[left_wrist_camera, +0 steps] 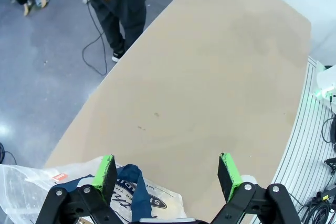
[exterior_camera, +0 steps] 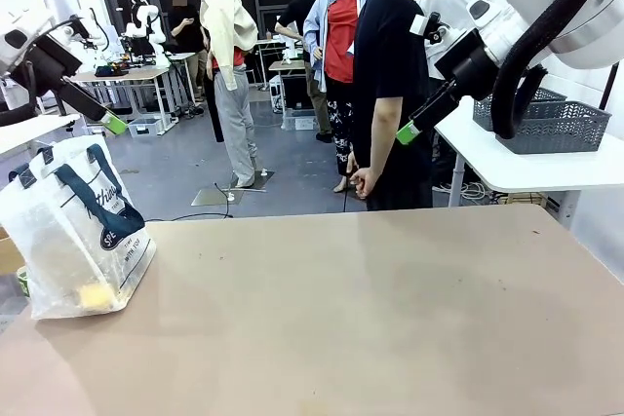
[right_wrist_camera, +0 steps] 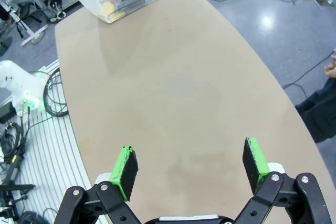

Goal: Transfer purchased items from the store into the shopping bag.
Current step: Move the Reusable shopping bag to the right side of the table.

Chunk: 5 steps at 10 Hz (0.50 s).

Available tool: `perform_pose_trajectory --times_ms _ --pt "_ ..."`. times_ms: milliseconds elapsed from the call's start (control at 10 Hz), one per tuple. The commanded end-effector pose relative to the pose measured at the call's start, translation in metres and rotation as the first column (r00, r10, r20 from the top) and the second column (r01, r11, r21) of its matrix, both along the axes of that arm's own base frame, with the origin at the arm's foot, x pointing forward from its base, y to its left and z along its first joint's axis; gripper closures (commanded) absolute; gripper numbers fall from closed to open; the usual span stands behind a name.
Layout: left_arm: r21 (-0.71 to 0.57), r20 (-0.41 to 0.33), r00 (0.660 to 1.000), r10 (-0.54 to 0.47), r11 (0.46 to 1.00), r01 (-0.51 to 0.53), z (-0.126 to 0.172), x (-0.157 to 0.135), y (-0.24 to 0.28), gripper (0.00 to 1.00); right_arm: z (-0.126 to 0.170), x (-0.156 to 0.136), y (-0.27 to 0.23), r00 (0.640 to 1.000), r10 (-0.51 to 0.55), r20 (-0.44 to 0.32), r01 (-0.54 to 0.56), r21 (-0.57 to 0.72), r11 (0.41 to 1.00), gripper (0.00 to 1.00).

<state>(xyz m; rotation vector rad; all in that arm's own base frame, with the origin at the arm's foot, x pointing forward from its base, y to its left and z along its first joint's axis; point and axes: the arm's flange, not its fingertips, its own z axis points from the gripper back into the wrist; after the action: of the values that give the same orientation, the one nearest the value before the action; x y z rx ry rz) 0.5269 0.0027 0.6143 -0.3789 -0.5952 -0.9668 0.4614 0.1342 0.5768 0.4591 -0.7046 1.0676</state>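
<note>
Item: shopping bag (exterior_camera: 73, 231). Clear plastic tote, navy straps, navy oval logo. Stands upright near the left end of the surface (exterior_camera: 370, 309), leaning slightly. A yellow piece (exterior_camera: 95, 295) lies inside at its bottom; other contents cannot be told through the plastic.

Item: store. A dark grey lattice basket (exterior_camera: 546, 124) sits on a white side table at the right, off the main surface; whether this is the store, and whether anything remains in it, cannot be told.

Item: left gripper (left_wrist_camera: 168, 174). Jaws spread wide, holding nothing. Raised above the bag, fingers aimed down and across the surface; arm held high at the left edge.

Item: right gripper (right_wrist_camera: 189, 169). Jaws spread wide, holding nothing. Raised well clear of the bare surface, pointing down at it; arm enters high from the right.

Item: person (exterior_camera: 390, 85). Stands at the far side, hands low and together.

Risks, as judged:
- The bag is light and soft; a descending left gripper could catch a strap or wall and tip it over.
- The basket lies close beside the right arm's elbow; a wide swing could knock it.
- The person is near; a reach across the far edge could meet a hand.
</note>
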Motion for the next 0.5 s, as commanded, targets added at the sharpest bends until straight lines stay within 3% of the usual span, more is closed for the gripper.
perform_pose_trajectory --times_ms 0,400 --pt "-0.001 0.006 1.0 -0.004 1.0 0.004 0.0029 -0.0013 -0.0017 0.0 0.0024 0.0007 0.0 1.0 -0.005 -0.016 0.005 -0.013 1.0 0.0" --pt "-0.001 0.006 1.0 -0.004 1.0 0.004 0.0029 -0.0013 -0.0017 0.0 0.0024 0.0007 0.0 1.0 -0.005 -0.016 0.005 -0.013 1.0 0.0"
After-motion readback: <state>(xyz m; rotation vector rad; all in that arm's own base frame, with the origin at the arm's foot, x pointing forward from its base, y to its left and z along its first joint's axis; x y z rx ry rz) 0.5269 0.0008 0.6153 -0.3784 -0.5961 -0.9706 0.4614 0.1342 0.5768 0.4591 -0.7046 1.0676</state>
